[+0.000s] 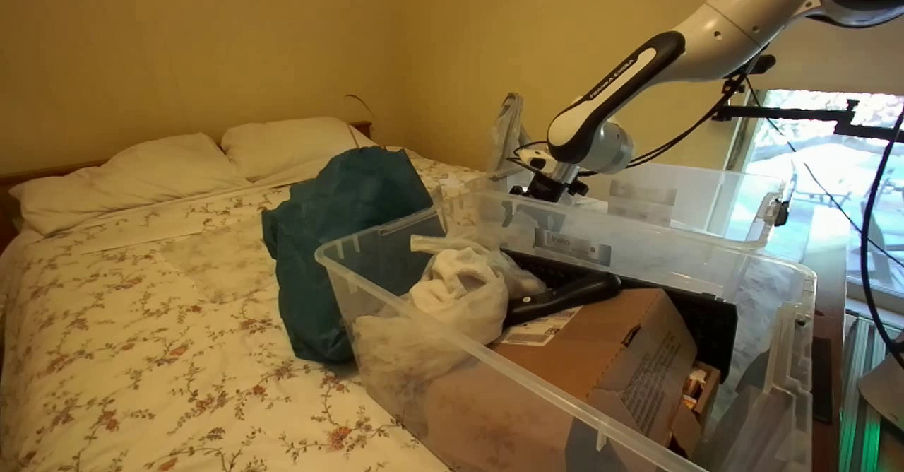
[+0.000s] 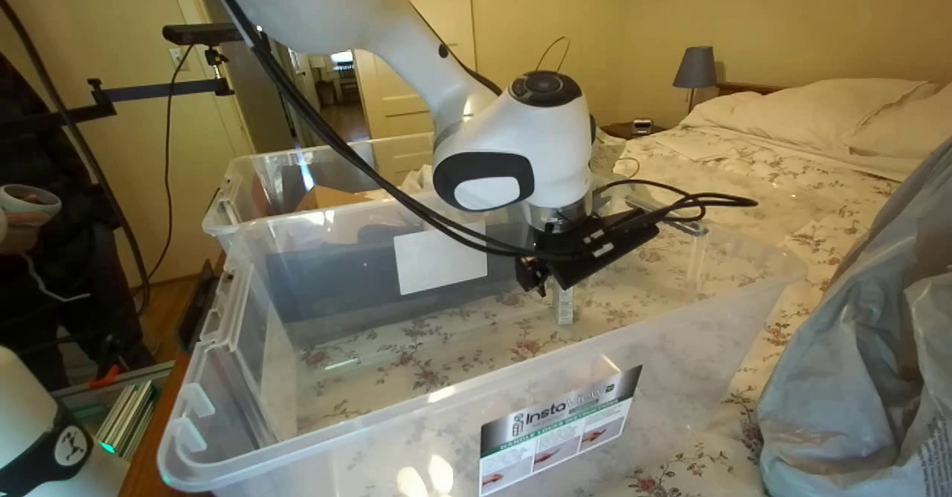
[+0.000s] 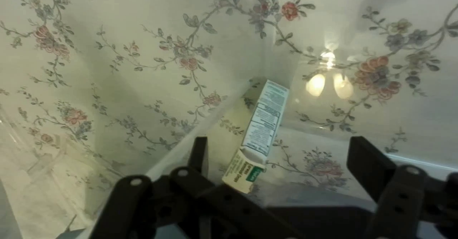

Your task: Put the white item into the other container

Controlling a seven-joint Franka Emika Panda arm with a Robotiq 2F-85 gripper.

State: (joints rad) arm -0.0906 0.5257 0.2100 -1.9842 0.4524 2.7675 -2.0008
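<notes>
We see black two-finger gripper spread wide, grasping nothing; white, elongated cardboard carton beyond it, inside clear plastic bin. Carton's long axis slants up-right in wrist view, mostly across closing direction, off-centre to left. We read "InstaView" on bin's multicoloured rectangular label, "FRANKA EMIKA" on white-and-black arm.

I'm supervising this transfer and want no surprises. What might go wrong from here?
The white box has an open end flap, which might crumple if gripped. In the wrist view it slants between the open jaws, so it could twist as they close. A cardboard box and a white plastic bag in the other container could make it tumble.
</notes>
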